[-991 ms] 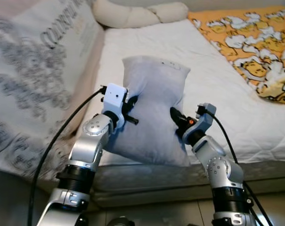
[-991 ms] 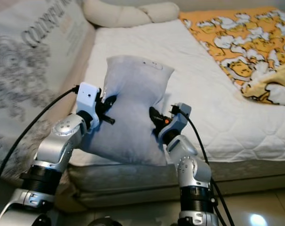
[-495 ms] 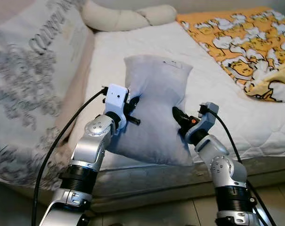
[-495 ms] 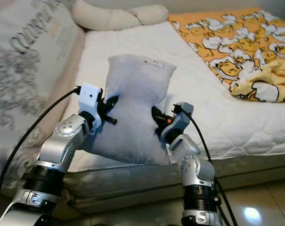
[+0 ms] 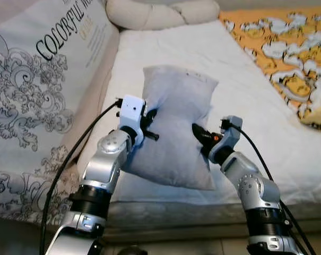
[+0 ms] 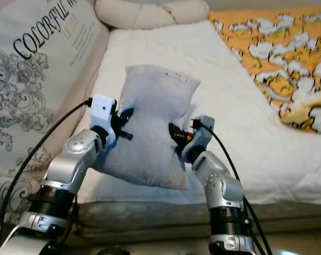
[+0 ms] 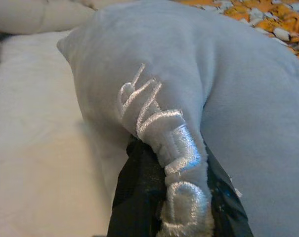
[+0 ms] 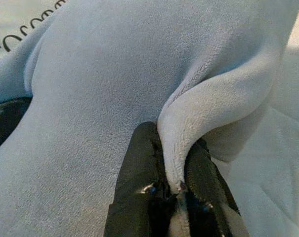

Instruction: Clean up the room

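Note:
A pale grey pillow [image 5: 176,125] is held up between my two arms, over the near edge of the white mattress [image 5: 165,48]. My left gripper [image 5: 148,116] is shut on the pillow's left edge; in the left wrist view its black fingers [image 7: 139,197] pinch a fold with raised embroidered lettering [image 7: 159,123]. My right gripper [image 5: 198,133] is shut on the pillow's right edge, and the right wrist view shows a fold of grey fabric [image 8: 208,103] clamped between its fingers [image 8: 139,192].
A large cushion printed with grey scrollwork and the word COLORFUL [image 5: 38,79] leans along the bed's left side. A cream bolster [image 5: 160,11] lies at the head. An orange cartoon-print blanket [image 5: 287,48] covers the right. The bed's front edge [image 5: 176,218] is just below the pillow.
The camera has swung, so the bed and the printed cushion have shifted and are now sharper. Both grippers keep the same hold on the pillow.

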